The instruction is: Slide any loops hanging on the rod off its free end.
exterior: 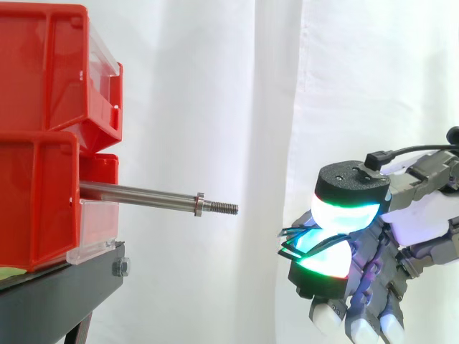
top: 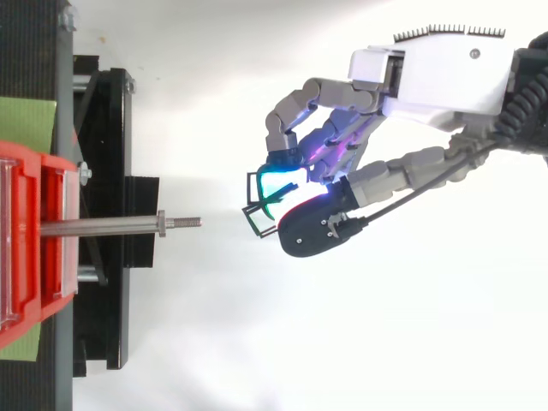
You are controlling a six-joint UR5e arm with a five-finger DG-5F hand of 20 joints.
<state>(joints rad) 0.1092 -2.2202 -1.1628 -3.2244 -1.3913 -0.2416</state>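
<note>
A steel rod (exterior: 143, 195) sticks out level from between the red bins, with a collar and a threaded free end pointing right; nothing hangs on it. In the top view the rod (top: 103, 226) ends well left of the hand. My hand (top: 342, 128) floats right of the free end and a little below it, its fingers and thumb curled and pinching thin dark wire loops (top: 249, 188) between green and cyan glowing pads. From the side the loops (exterior: 289, 240) poke out left of the hand (exterior: 401, 236), apart from the rod.
Two stacked red bins (exterior: 43, 143) stand on a black stand (exterior: 57, 294) at the left. A white curtain hangs behind. Open air lies between the rod's tip and the hand. A green strip (top: 26, 120) lies on the stand.
</note>
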